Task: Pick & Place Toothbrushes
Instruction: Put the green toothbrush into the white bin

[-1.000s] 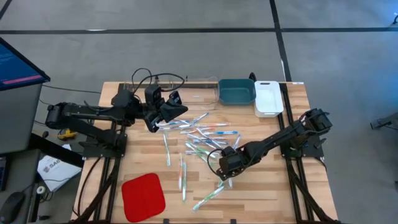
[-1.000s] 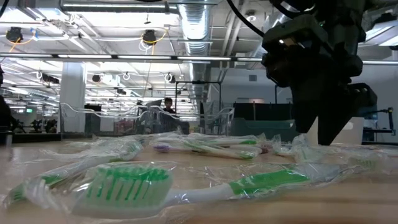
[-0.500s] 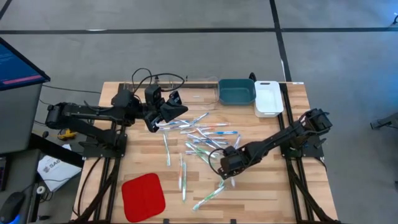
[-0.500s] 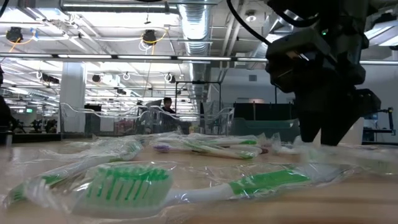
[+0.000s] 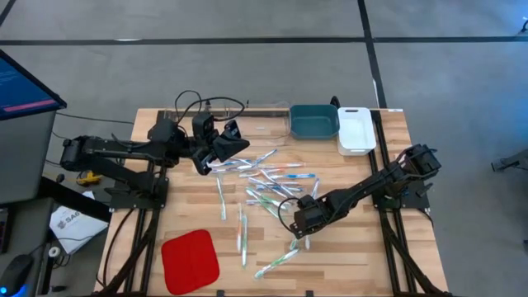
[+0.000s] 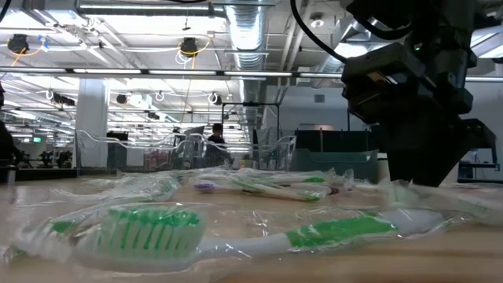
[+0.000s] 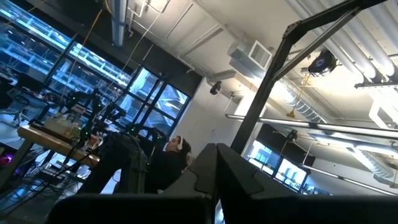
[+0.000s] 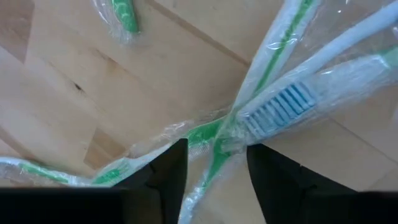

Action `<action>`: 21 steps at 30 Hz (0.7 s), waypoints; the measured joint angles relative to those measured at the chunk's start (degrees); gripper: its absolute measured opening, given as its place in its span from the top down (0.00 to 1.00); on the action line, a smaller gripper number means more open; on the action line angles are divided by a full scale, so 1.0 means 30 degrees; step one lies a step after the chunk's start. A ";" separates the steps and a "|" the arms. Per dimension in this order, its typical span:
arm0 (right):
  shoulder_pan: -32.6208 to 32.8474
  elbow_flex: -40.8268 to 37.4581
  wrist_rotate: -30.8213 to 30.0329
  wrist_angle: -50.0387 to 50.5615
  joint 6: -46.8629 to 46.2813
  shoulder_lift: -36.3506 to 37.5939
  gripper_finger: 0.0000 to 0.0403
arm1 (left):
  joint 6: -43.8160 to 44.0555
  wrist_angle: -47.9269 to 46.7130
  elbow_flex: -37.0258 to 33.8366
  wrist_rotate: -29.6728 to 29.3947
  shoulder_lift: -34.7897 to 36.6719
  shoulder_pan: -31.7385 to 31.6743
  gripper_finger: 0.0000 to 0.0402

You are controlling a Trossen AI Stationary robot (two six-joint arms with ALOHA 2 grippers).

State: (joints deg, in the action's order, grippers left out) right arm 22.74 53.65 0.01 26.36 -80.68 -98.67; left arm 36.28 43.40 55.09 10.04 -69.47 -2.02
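The right gripper [image 8: 214, 165], jaws half open, was lowered astride a green wrapped toothbrush [image 8: 208, 140] at the table's five o'clock; closure was required next. The left gripper [image 5: 216, 153] was parked shut, empty, at ten o'clock.

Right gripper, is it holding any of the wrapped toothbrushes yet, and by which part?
Not yet. The right gripper straddles the handle of a green plastic-wrapped toothbrush, fingers either side, not clamped. The left gripper is shut, empty.

Two matte black jointed arms with black looping cables, each ending in a blunt two-fingered claw
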 joint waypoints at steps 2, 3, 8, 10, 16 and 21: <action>0.0000 0.0000 0.0000 0.0085 0.0003 0.0000 0.70 | 0.0004 -0.0009 0.0000 0.0000 0.0000 0.0000 1.00; 0.0000 0.0000 0.0010 0.0099 0.0007 0.0000 0.73 | 0.0000 -0.0017 0.0000 0.0000 0.0000 0.0000 1.00; 0.0000 0.0000 0.0111 0.0126 0.0007 0.0000 0.90 | 0.0004 -0.0024 0.0000 0.0000 0.0000 0.0000 1.00; -0.0042 0.0000 0.0260 0.0119 0.0007 0.0007 0.96 | 0.0004 -0.0031 0.0000 0.0007 0.0000 0.0000 1.00; -0.0284 0.0015 0.1031 0.0221 0.0017 0.0044 0.97 | 0.0004 -0.0039 0.0000 0.0015 0.0000 0.0000 1.00; -0.0284 0.0022 0.1172 0.0286 0.0080 0.0058 0.99 | 0.0004 -0.0039 0.0000 0.0021 0.0000 0.0000 1.00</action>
State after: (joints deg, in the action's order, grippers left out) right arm 21.89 53.71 3.53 27.22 -80.44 -98.50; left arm 36.29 43.29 55.09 10.11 -69.47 -2.02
